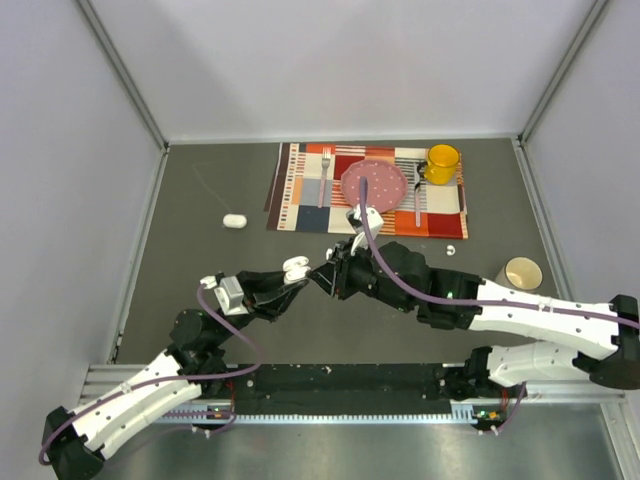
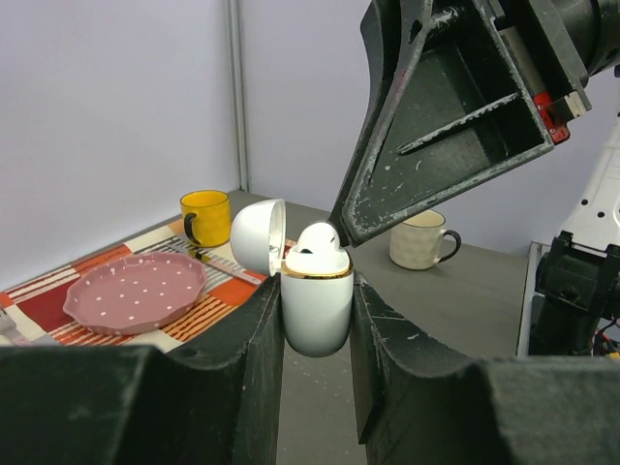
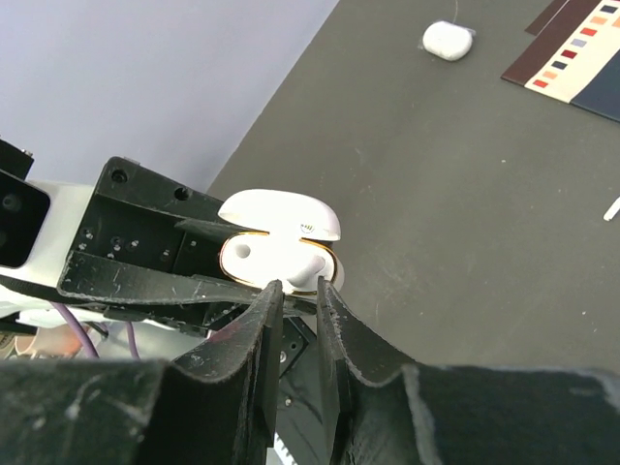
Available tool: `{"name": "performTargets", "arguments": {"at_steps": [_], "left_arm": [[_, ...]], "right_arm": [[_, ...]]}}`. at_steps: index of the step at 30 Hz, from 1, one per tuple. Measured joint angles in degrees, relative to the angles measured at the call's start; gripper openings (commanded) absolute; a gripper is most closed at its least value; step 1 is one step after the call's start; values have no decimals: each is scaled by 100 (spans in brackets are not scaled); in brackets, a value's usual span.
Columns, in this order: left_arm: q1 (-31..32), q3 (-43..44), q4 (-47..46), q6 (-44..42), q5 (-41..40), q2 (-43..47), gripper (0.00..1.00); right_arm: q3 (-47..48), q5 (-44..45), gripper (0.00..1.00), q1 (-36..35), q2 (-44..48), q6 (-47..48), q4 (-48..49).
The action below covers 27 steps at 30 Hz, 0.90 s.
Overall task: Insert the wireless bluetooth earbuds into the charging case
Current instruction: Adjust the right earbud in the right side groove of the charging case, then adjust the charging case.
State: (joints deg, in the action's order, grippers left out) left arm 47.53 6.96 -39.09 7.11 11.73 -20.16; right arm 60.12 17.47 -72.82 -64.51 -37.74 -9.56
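Open charging case [image 2: 316,315] clamped in left hand [image 2: 317,291] over worktop [image 1: 200,200] middle; right hand [image 3: 298,291] pinches earbud [image 2: 318,242] sitting partly inside.

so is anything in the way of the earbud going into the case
nothing visible. the lid of the case is swung open, and the earbud already sits in the case's mouth with its top sticking out. only the right gripper is there, its tips right at the bud.
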Motion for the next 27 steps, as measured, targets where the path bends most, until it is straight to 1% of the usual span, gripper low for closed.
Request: {"name": "performTargets", "arguments": {"at_steps": [7,9,10,11,12,14,16,20,22,24,27], "left_arm": [[-2,0,-37,0,44,-28,0],[-2,0,-46,0,68,-35,0],[-2,0,-48,0,70,-35,0],[-2,0,-48,0,72,-35,0],[-2,0,-48,0,79,-35,0],[-2,0,-48,0,85,-35,0],[-2,0,-48,0,87,-35,0],[-2,0,-59,-2,87,-35,0],[-2,0,-81,-4,87,-37,0],[-2,9,-87,-11,90,-39,0],[-2,48,-114,-33,109,-87,0]], "right_arm": [[74,-26,20,0,-72,66,24],[81,-63,25,0,-81,76,72],[81,-74,30,0,-79,87,81],[81,-90,47,0,-79,109,101],[81,-92,57,0,-74,109,120],[26,-85,73,0,9,138,195],[-57,-20,80,0,203,125,262],[-210,232,81,26,699,57,354],[-210,245,81,98,804,-76,376],[-210,127,81,238,813,-269,393],[-236,-339,81,625,708,-691,376]]}}
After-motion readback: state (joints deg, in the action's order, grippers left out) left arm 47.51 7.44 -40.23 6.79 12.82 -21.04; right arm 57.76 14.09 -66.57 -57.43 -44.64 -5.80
